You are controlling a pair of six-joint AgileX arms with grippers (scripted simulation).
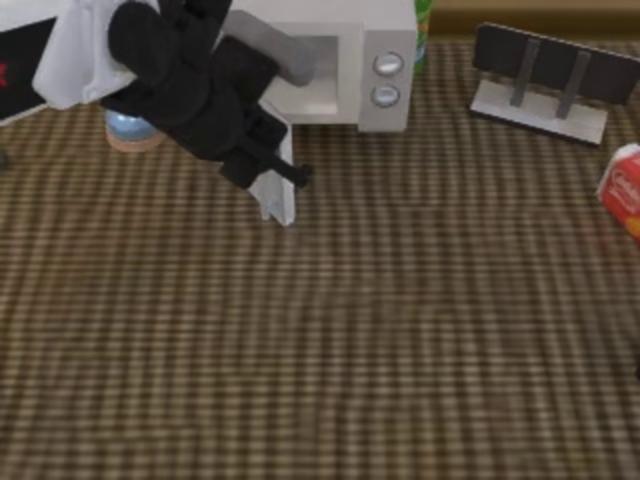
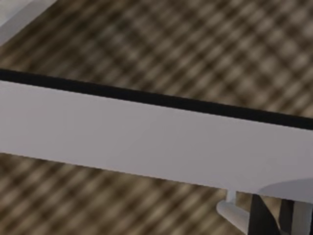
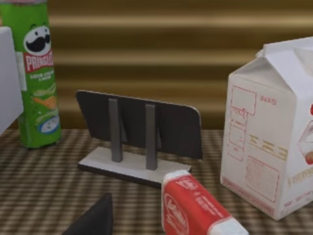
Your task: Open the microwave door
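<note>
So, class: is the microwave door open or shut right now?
Open. In the top view the microwave door stands swung out from the microwave, whose white cavity shows, and the left tool is at the door.

The table [image 1: 420, 330] has a brown woven top with small light and dark checks all over it. The same checked weave runs to the left, right and bottom edges seen from above. Behind the table is a wall [image 3: 161, 49] with wide golden-brown bands going sideways, some bright and some dark. The light is soft and even.
</note>
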